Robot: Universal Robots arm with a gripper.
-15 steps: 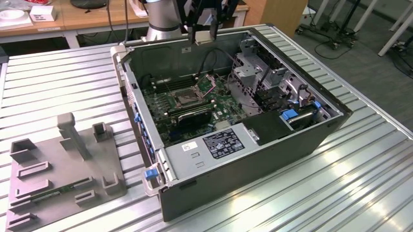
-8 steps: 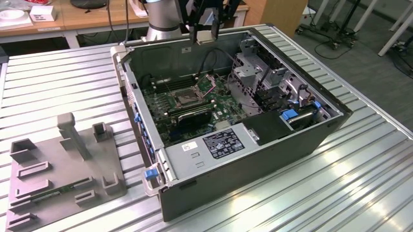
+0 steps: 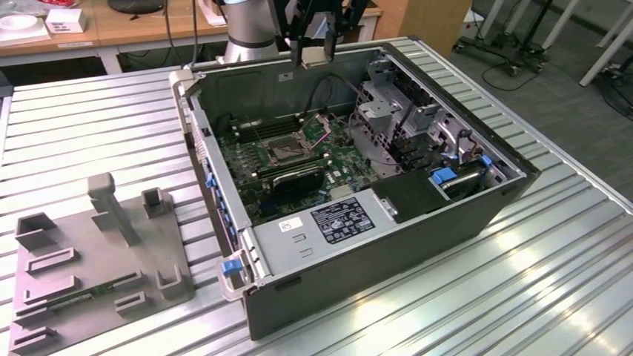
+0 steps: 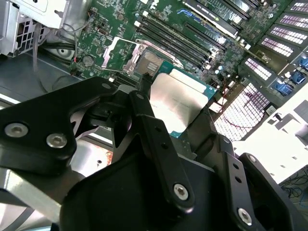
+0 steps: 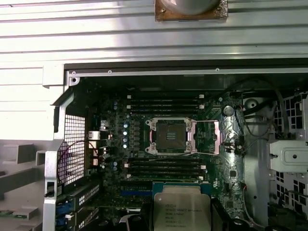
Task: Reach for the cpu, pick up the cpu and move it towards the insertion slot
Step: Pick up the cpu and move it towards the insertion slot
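Above the open PC case [image 3: 396, 193], the gripper [image 3: 314, 55] is hanging w/ fingers [image 4: 159, 139] closed on the cpu [image 5: 182, 209], gripping it by its edges. The insertion slot [image 5: 171, 136] is sitting lower on the motherboard [image 3: 287, 159], well apart from the chip, btw. memory slots [image 5: 163, 166].

labels: print on cpu [image 5: 181, 208] | case sticker [image 3: 342, 219] | unreadable

A ribbed silvery aluminium table [image 3: 554, 282] carries an open black desktop computer case [image 3: 416, 245]. Beside the case, toward the exterior view's left, a flat gray fixture plate [image 3: 94, 274] lies on the table.
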